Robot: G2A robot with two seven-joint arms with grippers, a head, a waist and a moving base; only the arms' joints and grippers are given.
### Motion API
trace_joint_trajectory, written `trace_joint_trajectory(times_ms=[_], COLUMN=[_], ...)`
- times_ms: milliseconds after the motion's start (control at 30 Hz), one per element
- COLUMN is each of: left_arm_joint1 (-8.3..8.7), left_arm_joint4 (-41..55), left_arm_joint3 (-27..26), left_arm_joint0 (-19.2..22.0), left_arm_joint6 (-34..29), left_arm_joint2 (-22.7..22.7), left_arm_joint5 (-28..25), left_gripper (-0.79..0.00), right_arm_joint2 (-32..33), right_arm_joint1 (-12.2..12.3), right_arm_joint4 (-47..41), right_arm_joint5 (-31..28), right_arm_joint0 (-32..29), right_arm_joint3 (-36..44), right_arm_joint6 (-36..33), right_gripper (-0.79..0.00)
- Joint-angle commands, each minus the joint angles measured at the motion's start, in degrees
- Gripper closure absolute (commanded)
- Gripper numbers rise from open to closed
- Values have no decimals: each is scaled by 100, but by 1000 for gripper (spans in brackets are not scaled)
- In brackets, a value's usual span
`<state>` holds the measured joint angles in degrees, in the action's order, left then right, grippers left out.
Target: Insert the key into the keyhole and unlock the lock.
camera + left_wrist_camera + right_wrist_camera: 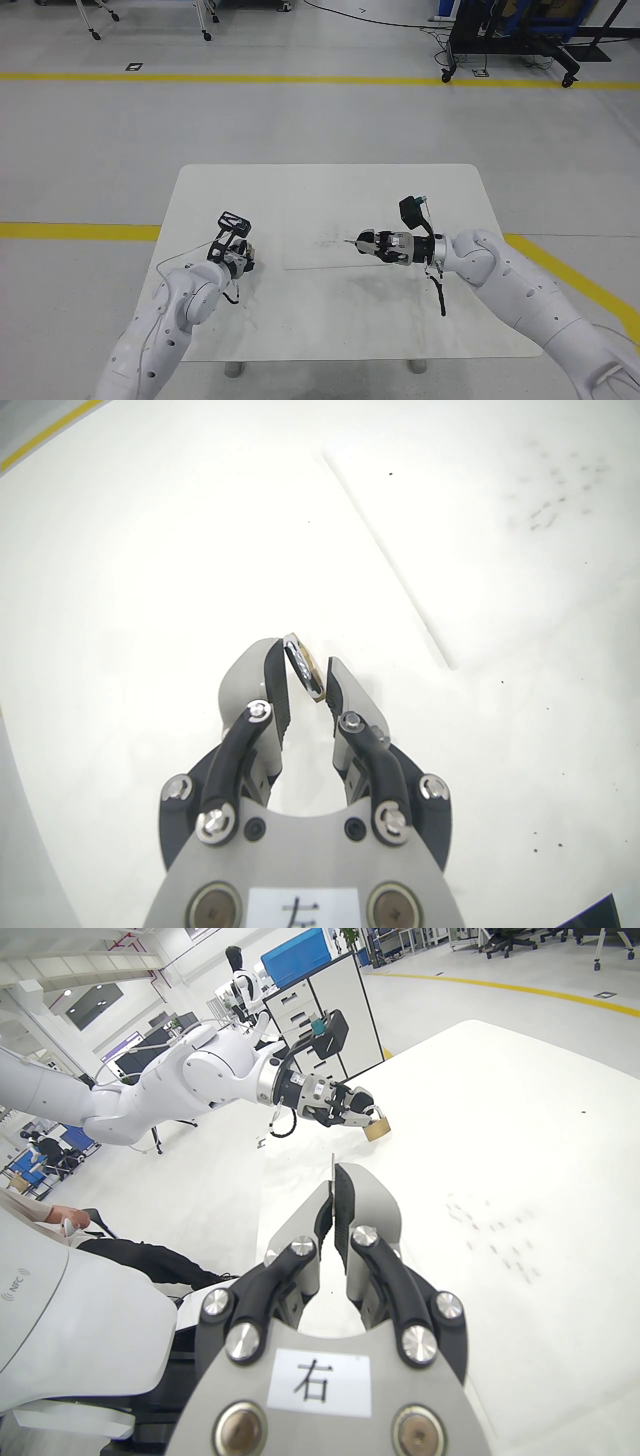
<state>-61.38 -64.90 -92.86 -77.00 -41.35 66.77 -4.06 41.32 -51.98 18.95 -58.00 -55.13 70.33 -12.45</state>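
left gripper [306, 674] clamps the lock [302, 664] tilted, so the right gripper's [334, 1189] pinched key [332, 1169], well apart from it, could skid off.

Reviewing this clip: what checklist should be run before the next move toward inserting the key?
1. Key held in right gripper: ok.
2. Padlock held in left gripper: ok.
3. Key blade juts past the fingers: ok.
4. Key at the padlock: not ok, they are well apart over the table.
5. Keyhole turned toward the key: cannot tell.
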Motion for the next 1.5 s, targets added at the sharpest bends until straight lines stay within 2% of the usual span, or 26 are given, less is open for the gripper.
trace_joint_trajectory(times_ms=[0,233,300,367,433,867,1000,1100,1233,1467], left_arm_joint1=[-7,-34,-41,-49,-56,-127,-137,-134,-123,-123], left_arm_joint4=[2,-10,-21,-42,-57,-274,-306,-180,164,164], left_arm_joint3=[32,59,61,70,78,353,308,276,196,196], left_arm_joint0=[15,51,61,79,95,277,224,155,24,24], left_arm_joint6=[17,24,20,8,-11,64,450,762,1495,1495], left_arm_joint2=[2,-9,-17,-24,-31,-123,-85,-21,216,216], left_arm_joint5=[0,32,34,43,49,240,209,-35,-311,-311], left_gripper=[-123,-231,-219,-169,0,0,0,0,0,0], right_arm_joint2=[0,0,0,0,0,0,0,0,0,0], right_arm_joint1=[0,0,0,0,0,0,0,0,0,0], right_arm_joint4=[0,0,0,0,0,0,0,0,0,0], right_arm_joint5=[0,0,0,0,0,0,0,0,0,0], right_arm_joint0=[0,0,0,0,0,0,0,0,0,0], right_arm_joint3=[0,0,0,0,0,0,0,0,0,0], right_arm_joint6=[0,0,0,0,0,0,0,0,0,0], right_gripper=[0,0,0,0,0,0,0,0,0,0])
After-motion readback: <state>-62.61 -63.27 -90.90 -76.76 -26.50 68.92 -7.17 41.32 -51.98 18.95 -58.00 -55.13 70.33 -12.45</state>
